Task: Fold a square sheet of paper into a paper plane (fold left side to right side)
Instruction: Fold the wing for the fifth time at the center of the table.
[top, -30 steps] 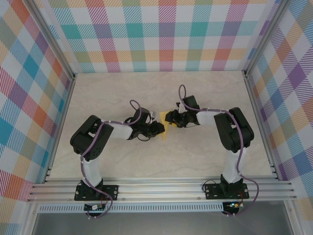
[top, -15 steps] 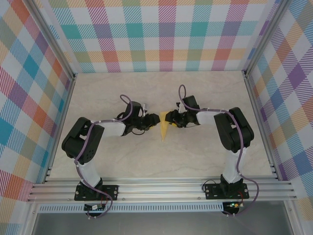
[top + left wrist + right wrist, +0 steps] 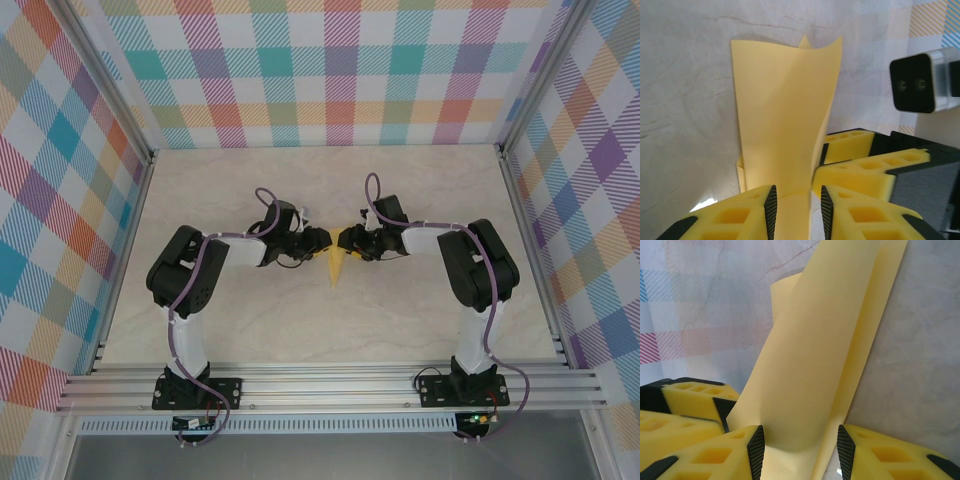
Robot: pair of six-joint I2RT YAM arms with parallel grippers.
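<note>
Elbows out, both arms reach inward; left hand point(image 3: 320, 240) and right hand point(image 3: 347, 240) nearly meet on the surface point(image 3: 250, 330) over paper plane point(image 3: 335, 268). Wrist views add: left fingers point(image 3: 740, 215) apart, straddling its raised flap; right squeezing it bowed.

top view: upper part of thin yellow folded paper point(image 3: 335, 268) hidden under left hand point(image 3: 323, 239) and right hand point(image 3: 344, 240) | wrist views: paper's ends cut off by edges
</note>
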